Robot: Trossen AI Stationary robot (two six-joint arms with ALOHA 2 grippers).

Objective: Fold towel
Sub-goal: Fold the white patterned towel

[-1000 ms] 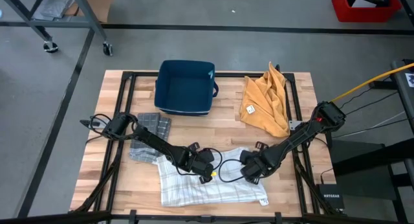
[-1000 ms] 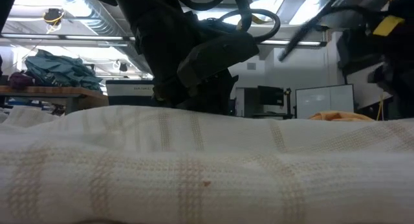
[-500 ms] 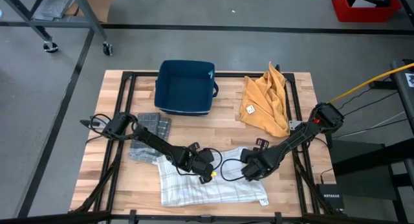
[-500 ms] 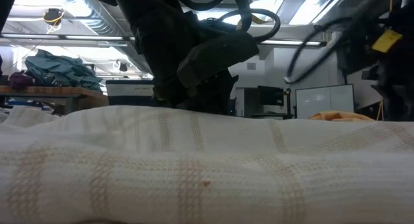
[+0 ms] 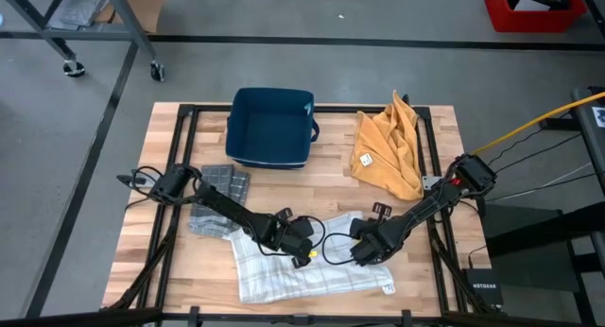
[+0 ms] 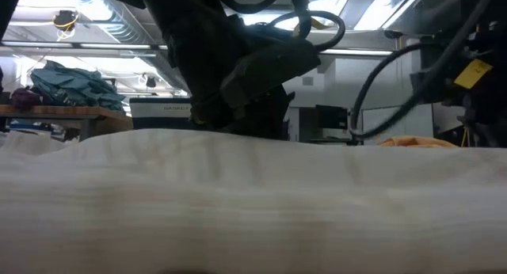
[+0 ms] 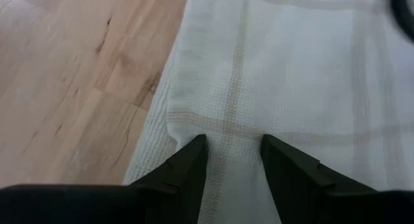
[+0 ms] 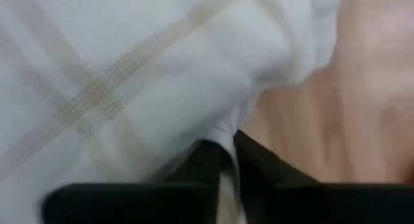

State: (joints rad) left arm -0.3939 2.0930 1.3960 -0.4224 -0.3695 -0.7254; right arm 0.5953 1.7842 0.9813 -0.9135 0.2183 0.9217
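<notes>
**Both grippers at the far edge of the white towel**

Wooden slats make up my bench (image 5: 321,180), set on a grey workshop floor, and the low view looks past it to shelving and monitors in the room behind. At the near side lies the white checked towel (image 5: 302,275), spread roughly flat with thin tan stripes crossing it. That is the piece I mean to fold.

I have the left gripper (image 5: 301,240) down at the towel's far edge, near the middle of its width. In the left wrist view its fingers (image 7: 187,169) stand moderately apart with a strip of cloth between them; I read that as straddling the hem, not yet pinching it. The right gripper (image 5: 367,251) sits at the far edge near the right corner. In the right wrist view its fingers (image 8: 210,156) are narrowed almost together with a fold of white cloth bunched at their tips, so I judge it has just caught that corner.

Placing both grippers at the far edge makes sense to me: lifting both together would let me carry that edge over the near one for a clean half fold.

Further back are a dark blue bin (image 5: 271,127), a crumpled mustard-yellow cloth (image 5: 389,149) with a small tag, and a grey checked cloth (image 5: 217,202) beside the left arm, only the last touching the towel.
</notes>
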